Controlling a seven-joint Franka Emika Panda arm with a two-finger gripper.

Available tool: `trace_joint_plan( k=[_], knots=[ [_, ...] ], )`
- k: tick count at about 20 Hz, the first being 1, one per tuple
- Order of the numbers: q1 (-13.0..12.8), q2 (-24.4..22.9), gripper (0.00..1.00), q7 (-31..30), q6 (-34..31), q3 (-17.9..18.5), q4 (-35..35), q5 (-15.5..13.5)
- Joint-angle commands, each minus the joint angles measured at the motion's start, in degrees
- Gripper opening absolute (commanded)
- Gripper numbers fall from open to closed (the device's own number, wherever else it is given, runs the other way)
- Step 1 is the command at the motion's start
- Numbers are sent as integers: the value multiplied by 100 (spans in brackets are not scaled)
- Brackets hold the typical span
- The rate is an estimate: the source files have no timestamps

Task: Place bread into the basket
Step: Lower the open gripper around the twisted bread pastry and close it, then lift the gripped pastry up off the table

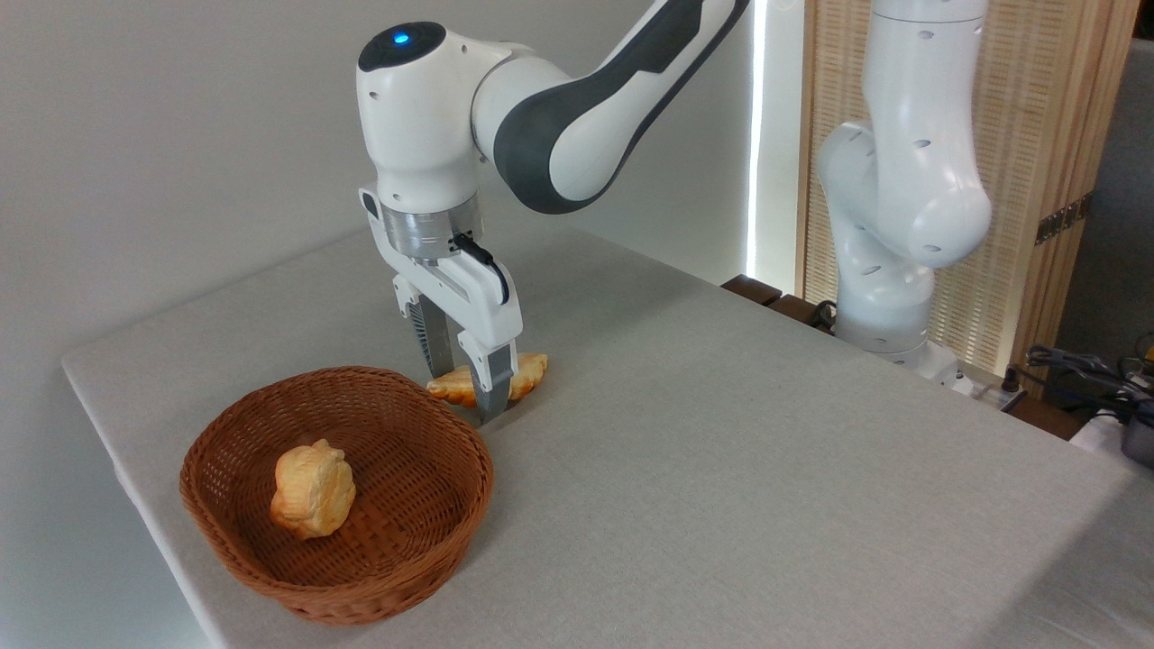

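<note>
The bread [532,371], a flat golden-orange ridged pastry, lies on the table just behind the right rim of the basket [270,577]. My gripper [465,395] points straight down over it. One finger stands on the far side of the bread and the other on the near side, covering its middle. The jaws look wide apart, and the bread still rests on the table. The basket is a round brown wicker bowl at the front left.
A chunky pale-golden bun [313,489] sits inside the basket. The grey table [721,469] stretches to the right. The table's left edge runs close to the basket. My white arm base [888,297] stands at the back right, with cables [1082,370] beside it.
</note>
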Motion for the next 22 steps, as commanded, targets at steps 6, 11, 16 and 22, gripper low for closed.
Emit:
trace_joint_plan(
  k=[6,11,16,22],
  knots=[
    [-27,-13,29,4,80,11,22,-16],
    [-27,-30,29,4,80,11,22,-16],
    [-27,-127,28,30,-17,11,31,-8],
    [-27,-355,14,30,-263,2,31,-8]
  ],
)
